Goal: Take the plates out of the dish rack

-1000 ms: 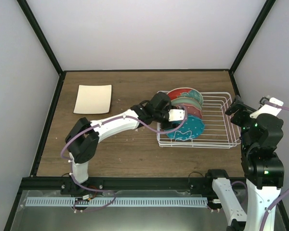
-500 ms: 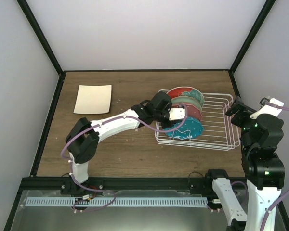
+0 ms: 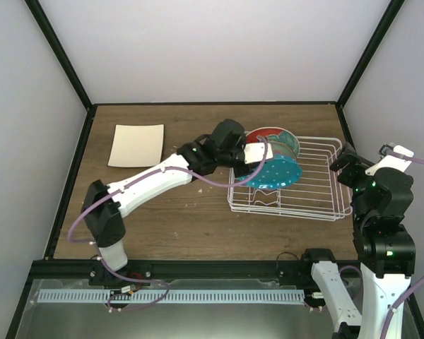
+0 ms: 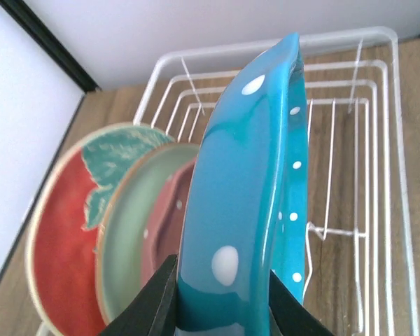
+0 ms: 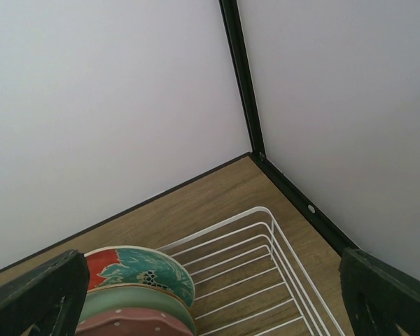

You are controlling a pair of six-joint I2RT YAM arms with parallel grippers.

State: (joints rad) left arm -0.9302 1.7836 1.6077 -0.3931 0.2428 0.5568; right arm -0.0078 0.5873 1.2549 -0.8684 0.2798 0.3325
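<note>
Left gripper [image 4: 220,306] clenched on the blue polka-dot plate [image 4: 241,175], centre frame; best lifted straight up, clearing the dish rack [image 3: 314,185] wires.

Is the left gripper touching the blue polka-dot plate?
Touching. The left wrist view shows the left gripper clamped on the blue polka-dot plate, pressing against both of its faces.

The arms [image 3: 145,187] are white with black joints. Purple cables [image 3: 215,183] trail along them. The left gripper [image 4: 220,283] is black.
</note>
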